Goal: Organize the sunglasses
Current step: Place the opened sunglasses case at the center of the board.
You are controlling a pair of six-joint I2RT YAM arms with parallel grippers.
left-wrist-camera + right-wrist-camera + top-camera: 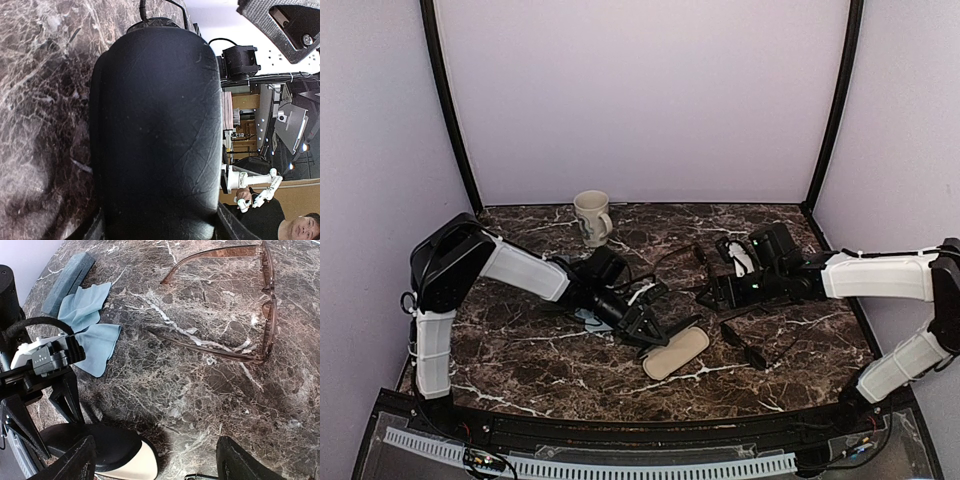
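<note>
1. Black case [675, 352]. It lay nearest your arm bases, open with its pale lining up, on the marble table [520, 350]. Your left gripper [646, 326] was clamped on its dark shell, which filled the left wrist view from finger to finger.

2. Black-framed sunglasses [755, 348]. This pair rested on the table just to the near side of your right forearm, right of the case and apart from it. It was too small to tell whether it was folded.

3. Right gripper [159, 462]. Its fingers stood released and spread, with nothing between them, hovering over bare marble.

4. Brownish-framed sunglasses [250, 305]. This pair lay flat and unfolded, ahead of the right fingers and off to one side. In the right wrist view the front bar ran roughly along your line of reach, with the temples stretching across it toward the left arm. Your right arm was plainly the nearer and the free one. By my reading, reaching this pair would have called for a forward move with the jaws turned across a temple or the bridge.

5. Blue cloth [90, 332] and grey-blue case [67, 280]. They lay together beside the left arm, the cloth touching the case.

6. Mug [592, 217]. It stood upright at the far edge, well apart from everything else.
</note>
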